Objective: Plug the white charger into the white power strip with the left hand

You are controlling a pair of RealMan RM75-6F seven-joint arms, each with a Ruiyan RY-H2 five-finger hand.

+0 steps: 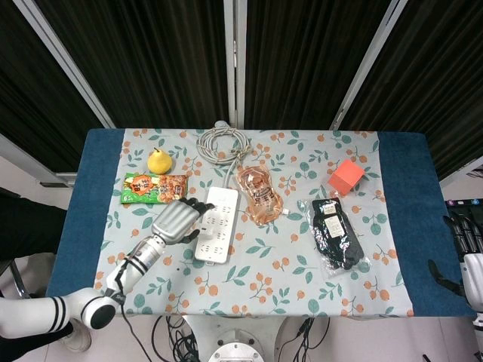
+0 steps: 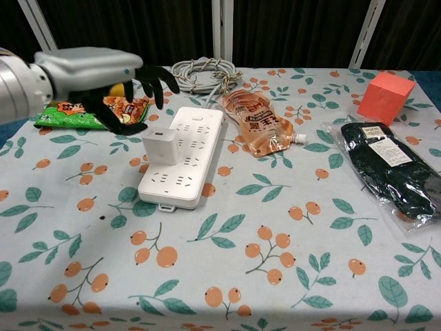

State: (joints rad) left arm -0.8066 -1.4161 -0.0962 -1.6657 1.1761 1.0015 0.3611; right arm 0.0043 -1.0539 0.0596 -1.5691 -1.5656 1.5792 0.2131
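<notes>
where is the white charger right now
In the chest view the white cube charger stands on the left edge of the white power strip, just below the raised left hand, which is clear of it.

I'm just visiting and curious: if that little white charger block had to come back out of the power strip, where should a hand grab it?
Probably by the two opposite upright side faces of the white charger, coming straight down from above. It stands upright as a small cube on the white power strip, its sides exposed and the left hand lifted clear, fingers apart.

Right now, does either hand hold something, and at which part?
Nothing is held. The left hand is open above the table, apart from the white charger standing in the power strip.
</notes>
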